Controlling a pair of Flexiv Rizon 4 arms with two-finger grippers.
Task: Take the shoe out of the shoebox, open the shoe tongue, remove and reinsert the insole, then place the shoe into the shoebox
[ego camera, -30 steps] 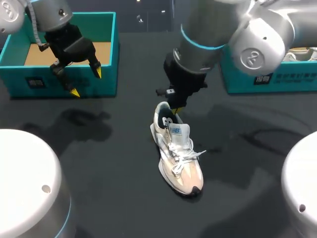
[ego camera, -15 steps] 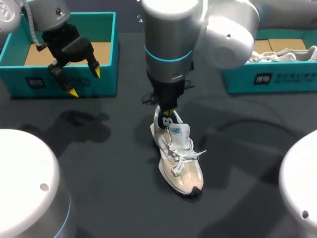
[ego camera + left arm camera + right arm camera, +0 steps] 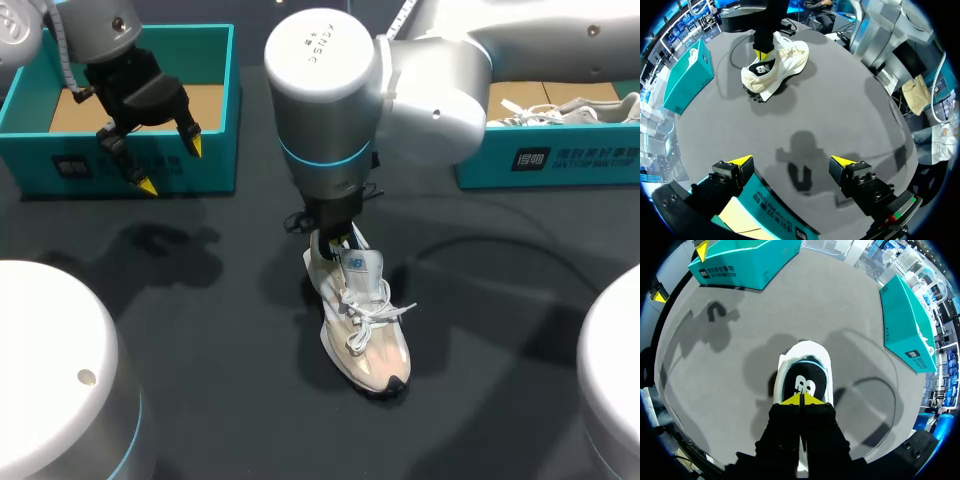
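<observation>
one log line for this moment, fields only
shoe: upright on table | right end effector: shut, tips at insole heel | left end effector: open, above shoebox front wall

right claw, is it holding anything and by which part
Cannot be told: the right claw is shut at the heel end of the shoe's dark insole, but a pinch isn't visible.

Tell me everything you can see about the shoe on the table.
The shoe is a cream sneaker with white laces, a dark heel patch and a dark sole. It stands upright on the dark table, toe toward the robot. The right hand, tips together, sits at its heel opening.
</observation>
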